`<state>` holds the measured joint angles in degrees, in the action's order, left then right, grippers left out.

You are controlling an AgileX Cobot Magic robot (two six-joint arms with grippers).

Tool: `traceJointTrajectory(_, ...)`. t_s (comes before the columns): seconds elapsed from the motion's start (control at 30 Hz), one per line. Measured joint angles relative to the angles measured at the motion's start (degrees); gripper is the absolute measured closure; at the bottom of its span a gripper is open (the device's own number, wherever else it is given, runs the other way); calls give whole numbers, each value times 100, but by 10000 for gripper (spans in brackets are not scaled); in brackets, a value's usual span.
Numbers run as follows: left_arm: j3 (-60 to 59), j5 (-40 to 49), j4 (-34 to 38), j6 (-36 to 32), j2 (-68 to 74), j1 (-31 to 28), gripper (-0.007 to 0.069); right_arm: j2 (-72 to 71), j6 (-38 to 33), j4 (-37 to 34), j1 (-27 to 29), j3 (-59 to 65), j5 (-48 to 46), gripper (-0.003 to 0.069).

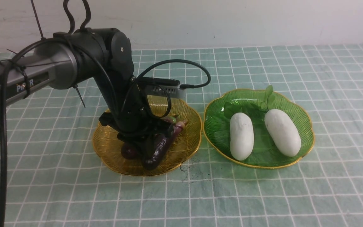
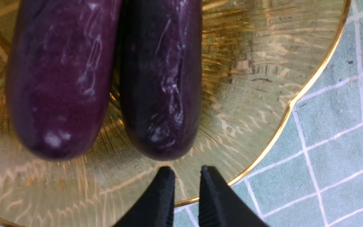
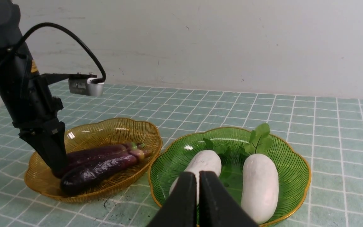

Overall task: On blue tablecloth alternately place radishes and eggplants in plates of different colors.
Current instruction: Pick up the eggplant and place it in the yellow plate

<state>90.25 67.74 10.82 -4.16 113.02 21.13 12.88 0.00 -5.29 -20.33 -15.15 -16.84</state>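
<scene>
Two dark purple eggplants lie side by side in the amber plate on the blue tablecloth. My left gripper points down into that plate at their rounded ends. In the left wrist view its fingertips stand slightly apart, open, with nothing between them, just short of the eggplants. Two white radishes with green leaves lie in the green plate. My right gripper is shut and empty, hovering in front of the green plate.
The two plates sit almost rim to rim. Dark specks dot the cloth in front of the amber plate. A white wall closes the far edge of the table. The left arm's cable hangs at the left.
</scene>
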Motion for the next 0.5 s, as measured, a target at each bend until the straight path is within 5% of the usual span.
traceJointTrajectory(0.5, 0, 0, 0, 0, 0, 0, 525, -638, 0, -5, 286, 140, -36, 657)
